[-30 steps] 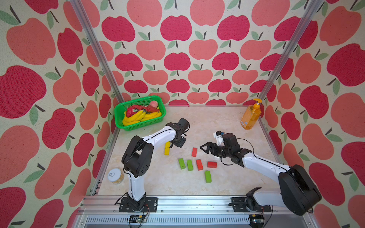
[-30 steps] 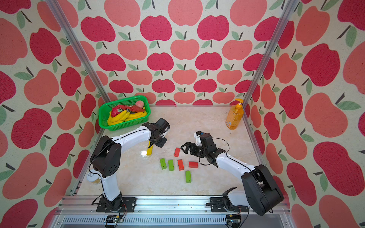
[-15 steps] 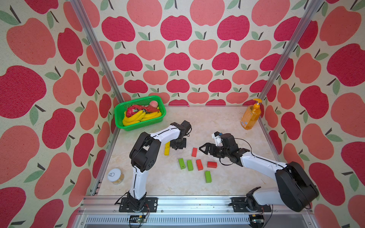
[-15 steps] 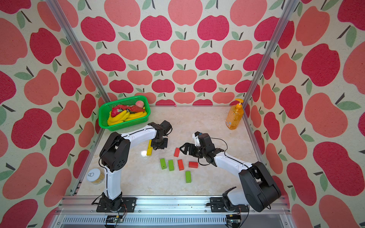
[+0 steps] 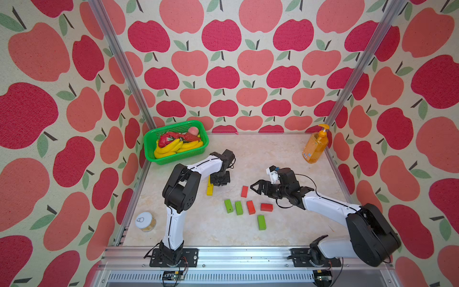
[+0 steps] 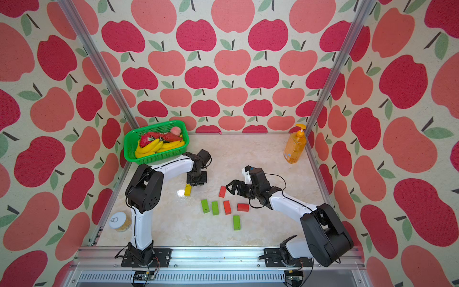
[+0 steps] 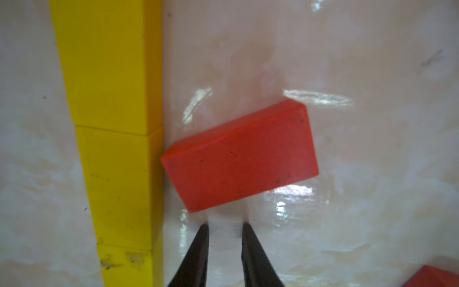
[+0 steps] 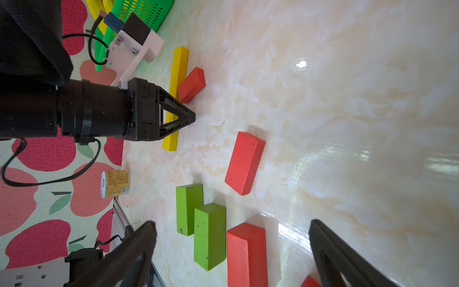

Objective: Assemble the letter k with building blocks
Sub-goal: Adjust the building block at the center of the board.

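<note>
Since my left gripper (image 7: 223, 229) is pinched nearly closed and empty, tips just beside the slanted red brick (image 7: 238, 159), I'd back off straight, no drag, keeping its corner touching the yellow bar (image 7: 111, 124). My right gripper (image 5: 257, 187) gapes wide, empty, at 3 o'clock of the loose red brick (image 5: 244, 191): next arm. Top views hide the slanted brick under my left gripper, at 3 o'clock of the bar; left wrist view shows the contact.

Bright, even light from above, soft faint shadows, white glare patches on glossy bench (image 8: 301, 64), top views sharp, left wrist view close and slightly blurred.
</note>
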Robot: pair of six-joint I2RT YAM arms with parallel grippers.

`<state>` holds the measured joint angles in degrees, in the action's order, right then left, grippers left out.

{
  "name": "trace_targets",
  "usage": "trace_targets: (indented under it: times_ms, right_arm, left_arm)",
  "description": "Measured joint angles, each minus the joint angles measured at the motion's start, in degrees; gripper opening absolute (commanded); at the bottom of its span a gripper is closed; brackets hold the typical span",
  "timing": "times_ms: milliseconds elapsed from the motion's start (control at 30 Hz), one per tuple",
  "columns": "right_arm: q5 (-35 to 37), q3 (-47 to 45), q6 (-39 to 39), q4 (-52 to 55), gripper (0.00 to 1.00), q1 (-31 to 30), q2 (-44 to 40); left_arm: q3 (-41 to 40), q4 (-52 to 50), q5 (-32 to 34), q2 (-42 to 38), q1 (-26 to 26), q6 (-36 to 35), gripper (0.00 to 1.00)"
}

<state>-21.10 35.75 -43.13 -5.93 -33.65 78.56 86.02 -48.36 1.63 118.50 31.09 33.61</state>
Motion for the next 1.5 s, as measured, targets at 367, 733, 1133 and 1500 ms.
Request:
trace_targets:
  times_ms: [367,733,1133,1500]
  right_arm:
    - [0.0,0.0,0.0,-0.02,0.99,0.0,0.02]
    - [0.0,0.0,0.0,-0.02,0.99,0.0,0.13]
    - [0.0,0.0,0.0,0.0,0.99,0.0,0.22]
    - [0.0,0.13,0.02,0.02,0.99,0.0,0.66]
  left_arm:
    - [2.91,0.33,-1.05,1.9,-0.15,0.24,0.28]
    - [5.97,-0.52,-0.83,3.82,-0.31,0.22,0.29]
    - [6.6,-1.29,0.55,4.2,-0.98,0.0,0.29]
    - [6.62,-1.14,-1.22,4.2,-0.04,-2.58,0.29]
